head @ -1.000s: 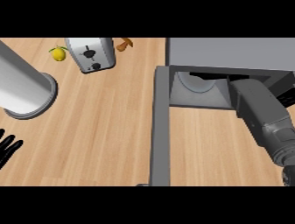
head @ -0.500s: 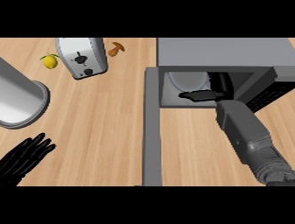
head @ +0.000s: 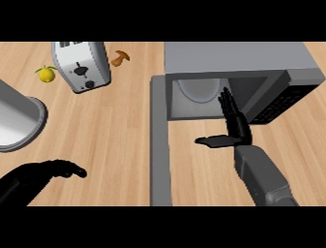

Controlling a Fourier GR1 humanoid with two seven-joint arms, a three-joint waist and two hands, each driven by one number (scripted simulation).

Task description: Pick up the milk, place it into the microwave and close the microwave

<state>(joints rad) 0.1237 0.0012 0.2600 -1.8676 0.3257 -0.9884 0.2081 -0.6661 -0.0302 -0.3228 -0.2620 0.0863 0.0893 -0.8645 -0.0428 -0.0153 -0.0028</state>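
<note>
- While the head view is the only one given, it shows the microwave (head: 237, 58) at the upper right with its cavity open and its door (head: 160, 140) swung out, seen edge-on as a grey strip running down the counter (head: 115, 135).
- Right hand (head: 231, 127): it stands at the cavity's mouth, fingers straight and together pointing inward, thumb stuck out to the side; it holds nothing.
- Left hand (head: 51, 170): low at the left edge, fingers curled downward over bare counter, nothing visible in them.
- Milk: no carton shows on the counter. A pale rounded shape (head: 198, 92) sits deep in the cavity; I cannot tell whether it is the milk or the turntable plate.
- Step in hand, as I judge it: the placing looks finished or close to it, and closing the door is not yet done.
- Next move calls for drawing the right hand clear of the opening, then pushing the door's outer face round until it meets the microwave's front.
- Elsewhere stand a toaster (head: 81, 66), a lemon (head: 47, 73), a mushroom (head: 120, 58) and a large grey cylinder (head: 5, 118), all well apart from the door's swing.
</note>
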